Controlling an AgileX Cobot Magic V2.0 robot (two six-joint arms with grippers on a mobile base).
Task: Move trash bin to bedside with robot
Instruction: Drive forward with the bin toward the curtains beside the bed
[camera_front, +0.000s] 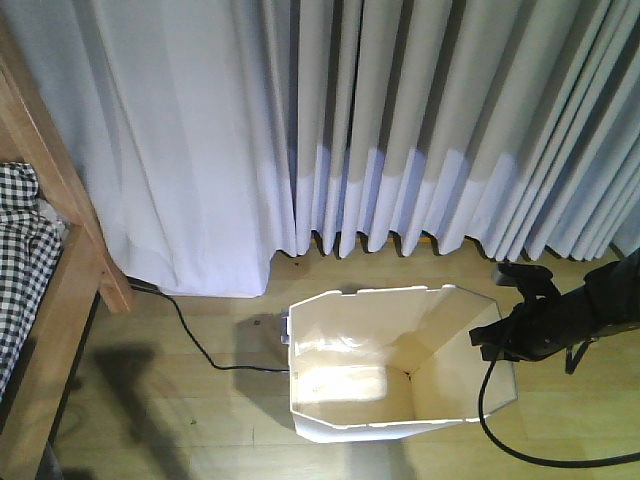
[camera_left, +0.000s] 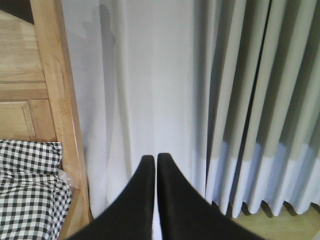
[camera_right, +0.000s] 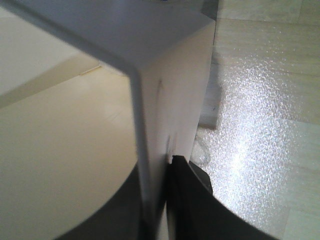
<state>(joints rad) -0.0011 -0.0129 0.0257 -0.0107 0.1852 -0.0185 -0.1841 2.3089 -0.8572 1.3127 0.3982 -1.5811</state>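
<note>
In the right wrist view, the right gripper (camera_right: 156, 200) is closed down to the thickness of the trash bin (camera_right: 170, 75) wall. One black finger (camera_right: 187, 200) presses the white outer face, and the other lies dark against the cream inside. The grip sits on the rim beside a chamfered corner. The pale floor (camera_right: 260, 125) shines just beyond it.

In the front view, the right arm (camera_front: 560, 315) reaches in from the right edge, and its gripper (camera_front: 497, 342) meets the bin's right-hand rim. The trash bin (camera_front: 340, 425) stands upright on the wooden floor (camera_front: 200, 420), mouth open to the camera. It is well apart from the bed frame (camera_front: 60, 250) at the left, with bare floor between them. A black cable (camera_front: 200, 345) runs across that floor to the bin's left side. The checkered bedding (camera_front: 20, 240) shows at the far left edge.

The left gripper (camera_left: 155, 165) holds nothing. Its two black fingers are brought together with only a thin slit between them, pointing at the curtain (camera_left: 210, 100). The bed frame (camera_left: 60, 100) and checkered bedding (camera_left: 30, 190) lie to its left.

Behind everything, the grey-and-white curtain (camera_front: 400, 120) hangs down to the floor.
</note>
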